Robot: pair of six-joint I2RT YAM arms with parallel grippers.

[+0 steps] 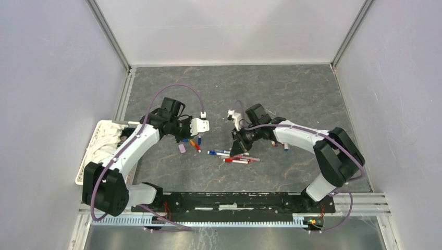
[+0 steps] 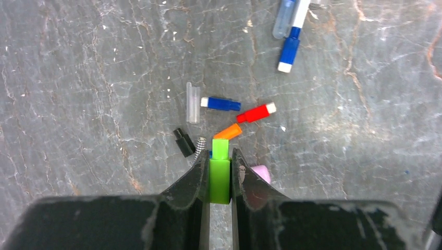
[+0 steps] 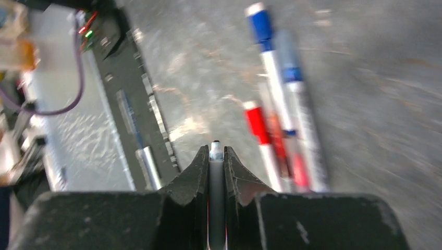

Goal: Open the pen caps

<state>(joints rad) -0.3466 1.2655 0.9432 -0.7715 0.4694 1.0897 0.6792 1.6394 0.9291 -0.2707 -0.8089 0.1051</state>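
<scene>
Two small things are held right now. The left gripper is squeezed tight on a small bright green plastic cap, up above the dark grey stone-look table. The right gripper is pinched on a thin grey plastic pen, low over the table.

I think the green cap is very light, hard and smooth, so it could slip or pop out. Its flat sides in the middle look like the best place to hold, and the fingers press there. The grey pen looks stiff, light and round, so it may twist. A hold close to its cap end would help with pulling.

The green cap's long side runs along the fingers, with its thinner end pointing out ahead. The grey pen lies the same way in the other fingers, its little tip peeking just past them.

On the table near the green cap lie a stubby blue plastic cap, a red plastic cap, an orange plastic cap and a black plastic cap, each pointing its own way. Some long white plastic pens with blue and red ends lie side by side next to the right gripper, all pointing one way
</scene>
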